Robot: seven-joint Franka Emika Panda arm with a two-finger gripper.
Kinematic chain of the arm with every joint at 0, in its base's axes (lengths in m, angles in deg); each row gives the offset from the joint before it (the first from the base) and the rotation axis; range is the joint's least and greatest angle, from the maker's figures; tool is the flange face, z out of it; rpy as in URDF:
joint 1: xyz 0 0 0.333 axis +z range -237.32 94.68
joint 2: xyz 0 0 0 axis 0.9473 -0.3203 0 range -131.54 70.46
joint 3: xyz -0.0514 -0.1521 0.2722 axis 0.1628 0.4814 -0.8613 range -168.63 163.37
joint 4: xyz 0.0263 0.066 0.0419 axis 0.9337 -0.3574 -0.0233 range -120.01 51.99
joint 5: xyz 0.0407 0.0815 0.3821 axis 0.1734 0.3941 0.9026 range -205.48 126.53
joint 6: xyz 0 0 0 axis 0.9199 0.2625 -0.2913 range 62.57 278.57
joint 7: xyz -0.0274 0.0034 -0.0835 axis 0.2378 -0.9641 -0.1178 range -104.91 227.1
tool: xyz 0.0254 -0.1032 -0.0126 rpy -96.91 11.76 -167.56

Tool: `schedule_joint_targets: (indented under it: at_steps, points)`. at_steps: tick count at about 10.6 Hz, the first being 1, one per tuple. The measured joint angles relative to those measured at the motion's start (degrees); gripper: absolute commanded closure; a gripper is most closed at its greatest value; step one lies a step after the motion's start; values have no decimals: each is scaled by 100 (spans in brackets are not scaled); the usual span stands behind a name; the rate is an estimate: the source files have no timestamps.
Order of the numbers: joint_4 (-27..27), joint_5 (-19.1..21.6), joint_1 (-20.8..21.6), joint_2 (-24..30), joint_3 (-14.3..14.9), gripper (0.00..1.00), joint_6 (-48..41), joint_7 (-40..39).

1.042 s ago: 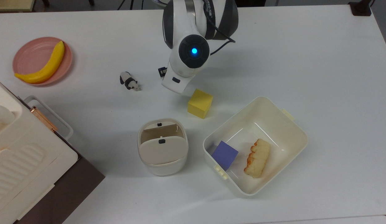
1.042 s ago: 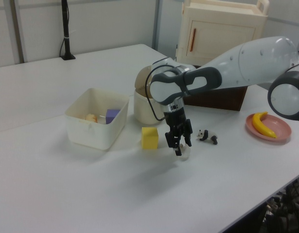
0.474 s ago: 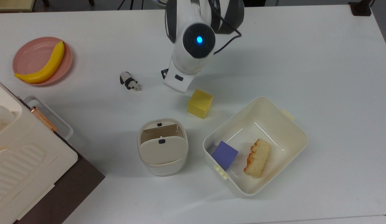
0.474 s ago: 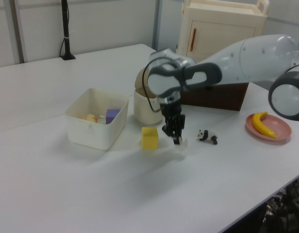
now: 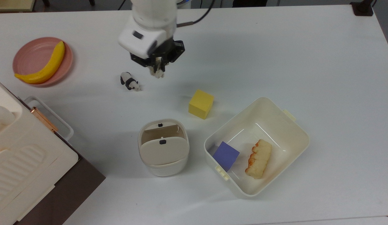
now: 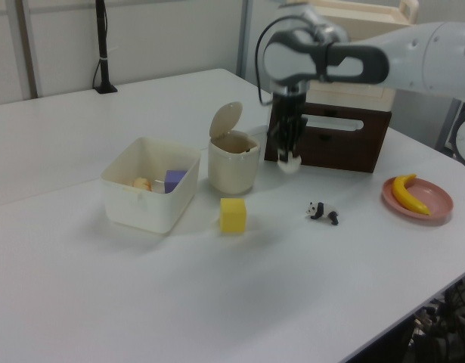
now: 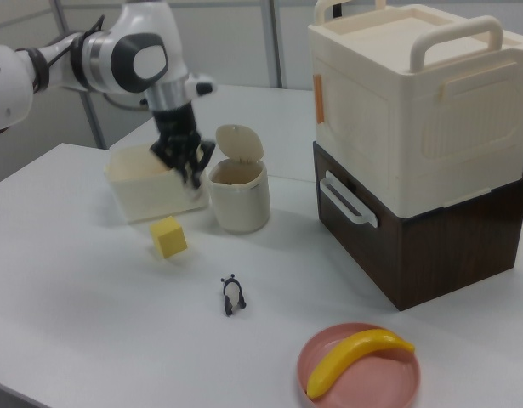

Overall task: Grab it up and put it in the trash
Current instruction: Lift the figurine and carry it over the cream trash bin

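The small off-white paper ball [image 5: 158,73] hangs pinched between my fingertips, well above the table. My gripper [image 5: 157,70] is shut on it, just right of the panda figurine [image 5: 130,81] in the top view. In the left view the gripper [image 6: 289,157] and ball [image 6: 291,164] hover up and to the right of the trash [image 6: 230,170], whose flap lid [image 6: 226,119] is tipped up. The trash [image 5: 164,168] stands nearer the top view's bottom, its brown inside showing. In the right view the gripper [image 7: 193,177] hangs just left of the trash [image 7: 240,208].
A yellow cube [image 5: 201,103] sits between my gripper and the cream tub [image 5: 294,125], which holds a purple cube [image 5: 226,155] and a bread piece [image 5: 259,158]. A pink plate [image 5: 31,56] with a banana [image 5: 43,67] lies at the top view's left. A cream cabinet [image 5: 18,156] fills its lower-left corner.
The gripper has lifted off the table beside the yellow cube with the paper ball in it. It rose and moved toward the top view's upper left.
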Motion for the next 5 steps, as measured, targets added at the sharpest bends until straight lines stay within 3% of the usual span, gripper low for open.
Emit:
schedule_joint_targets:
  at_steps: [1, 2, 3, 5]
  points:
    - [109, 67, -111, 10, 1, 75, 629, 0]
    - [124, 89, -165, -6, 1, 57, 1409, 35]
    - [121, 93, -186, -64, 1, 1, 2108, 197]
    - [116, 93, -185, -334, -2, 0, 3158, 770]
